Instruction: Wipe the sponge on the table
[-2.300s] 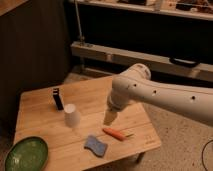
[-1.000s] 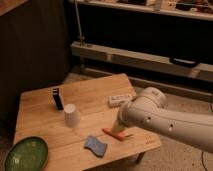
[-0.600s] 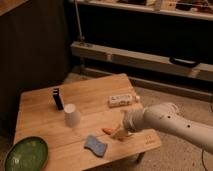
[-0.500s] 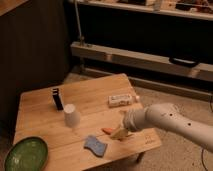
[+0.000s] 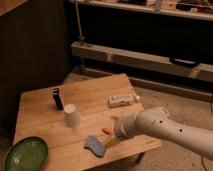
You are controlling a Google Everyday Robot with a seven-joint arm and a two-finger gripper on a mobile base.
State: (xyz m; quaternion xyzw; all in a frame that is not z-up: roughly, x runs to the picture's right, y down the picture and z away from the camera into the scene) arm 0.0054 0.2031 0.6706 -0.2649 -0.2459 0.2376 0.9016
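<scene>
the sponge (image 5: 95,145) is lying flat on the front part of the bench (image 5: 90,95), near the front edge, and its blue top is being shown to the camera. the hand (image 5: 111,141) is being held low over the bench, just beside the right side of the sponge; it cannot be told if it is touching the sponge, and the hand is open. the white arm (image 5: 155,126) is being stretched in from the right side, over the right front corner of the bench. a small orange stick (image 5: 106,131) is lying just behind the hand. a white cup (image 5: 71,116) is standing upside down behind the sponge, a dark block (image 5: 58,98) is standing upright behind the cup, a white box (image 5: 122,100) is lying further right, and a green plate (image 5: 26,154) is resting on the left front corner.
</scene>
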